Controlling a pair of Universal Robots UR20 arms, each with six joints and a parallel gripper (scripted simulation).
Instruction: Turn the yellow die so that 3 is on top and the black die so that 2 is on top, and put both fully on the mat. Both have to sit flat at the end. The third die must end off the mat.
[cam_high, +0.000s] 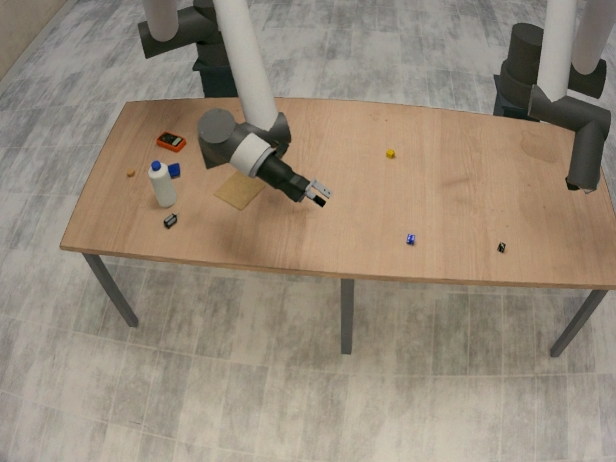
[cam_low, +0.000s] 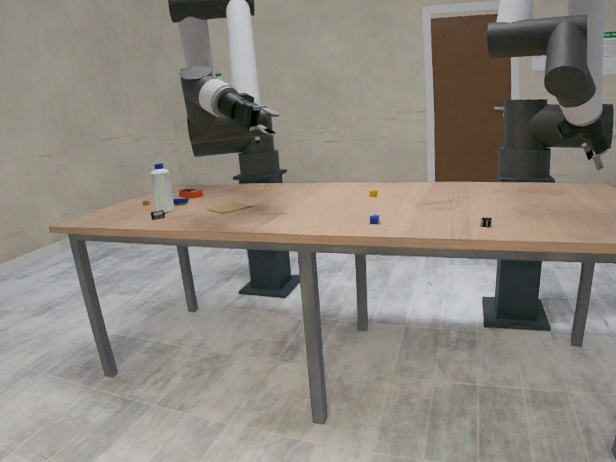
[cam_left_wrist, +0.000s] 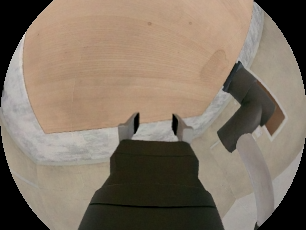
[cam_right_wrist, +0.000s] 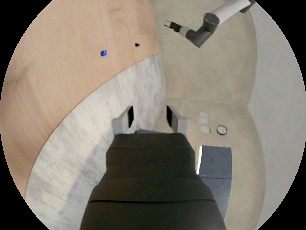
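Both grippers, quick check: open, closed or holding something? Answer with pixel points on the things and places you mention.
Left gripper (cam_high: 590, 190) (cam_low: 594, 156) (cam_left_wrist: 156, 123): open, holding nothing.
Right gripper (cam_high: 323, 195) (cam_low: 271, 122) (cam_right_wrist: 149, 117): open, holding nothing.
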